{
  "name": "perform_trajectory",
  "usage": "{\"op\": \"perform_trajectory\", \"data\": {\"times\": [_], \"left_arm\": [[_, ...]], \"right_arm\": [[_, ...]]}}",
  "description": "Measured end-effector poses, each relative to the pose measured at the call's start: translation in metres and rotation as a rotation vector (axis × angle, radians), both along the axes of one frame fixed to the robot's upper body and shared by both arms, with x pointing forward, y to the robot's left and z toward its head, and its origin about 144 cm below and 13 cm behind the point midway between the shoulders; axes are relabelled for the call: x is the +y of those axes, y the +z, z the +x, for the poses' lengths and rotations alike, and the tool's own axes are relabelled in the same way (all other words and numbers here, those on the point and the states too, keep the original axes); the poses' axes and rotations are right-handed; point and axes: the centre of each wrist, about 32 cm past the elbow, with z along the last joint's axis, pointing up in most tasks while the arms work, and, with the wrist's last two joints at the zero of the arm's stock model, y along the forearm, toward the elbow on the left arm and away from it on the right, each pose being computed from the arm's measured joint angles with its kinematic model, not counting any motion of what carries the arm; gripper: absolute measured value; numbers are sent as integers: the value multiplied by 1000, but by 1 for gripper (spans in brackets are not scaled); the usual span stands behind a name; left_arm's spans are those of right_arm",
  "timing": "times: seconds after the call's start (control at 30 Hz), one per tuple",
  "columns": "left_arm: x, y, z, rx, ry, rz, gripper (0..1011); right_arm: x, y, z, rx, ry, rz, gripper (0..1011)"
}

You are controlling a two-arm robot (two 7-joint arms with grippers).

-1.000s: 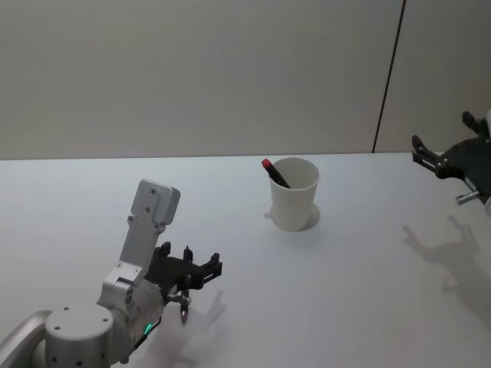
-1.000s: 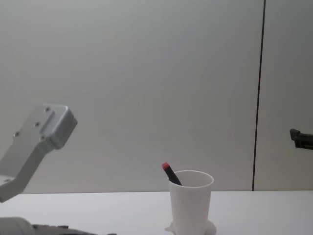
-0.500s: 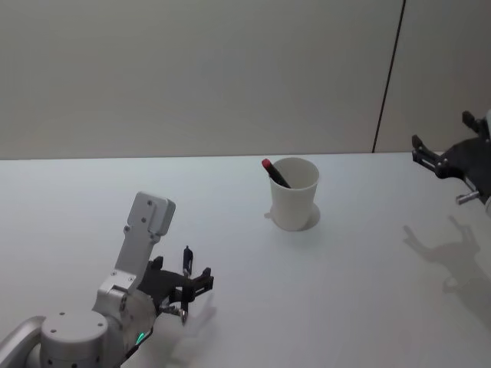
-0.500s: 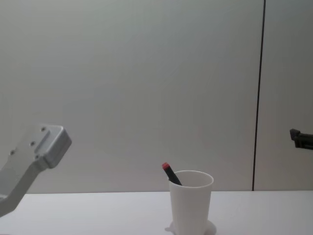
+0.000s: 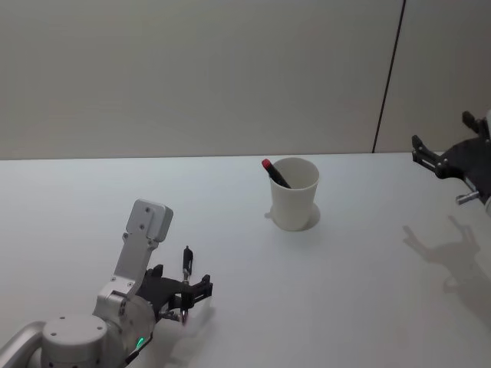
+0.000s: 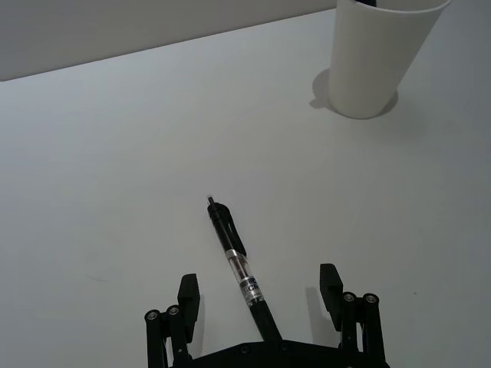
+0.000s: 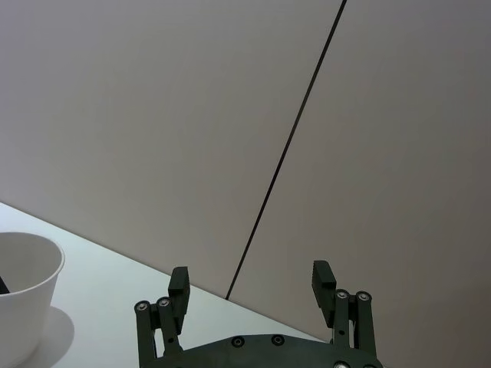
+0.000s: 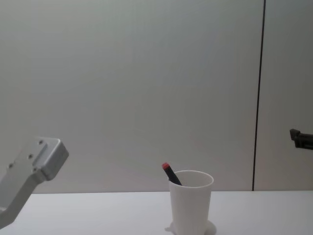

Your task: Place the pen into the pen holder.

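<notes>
- Pen [image 6: 234, 257]: 1, black, lying flat on the table [image 5: 368, 291], well apart from the holder; not yet lifted.
- Left gripper [image 6: 258, 277]: low over the pen, fingers spread wide either side of it, gripping nothing.
- Pen holder [image 5: 294, 201]: upright, already containing 1 red-capped pen [image 5: 272, 172].
- Right gripper [image 7: 251, 274]: parked far right, fingers apart, empty.
- Outstanding, by judgement: grasp, carry, insert.

Head cam looks down on the counter [image 5: 360, 299]; chest cam low, level; left wrist close above it; all share the pen holder [image 5: 294, 203].
</notes>
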Motion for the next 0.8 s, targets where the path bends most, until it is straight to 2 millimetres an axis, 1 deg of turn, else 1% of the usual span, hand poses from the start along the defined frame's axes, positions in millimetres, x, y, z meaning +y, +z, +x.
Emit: {"op": "perform_trajectory", "data": {"times": [0.3,0.8], "left_arm": [[1,-5,3,10,7,-12,1003],[2,-8,7,31,9,-15,1003]], "right_arm": [[0,0,0,0,0,0,1002],[0,0,0,0,0,0,1002]]}}
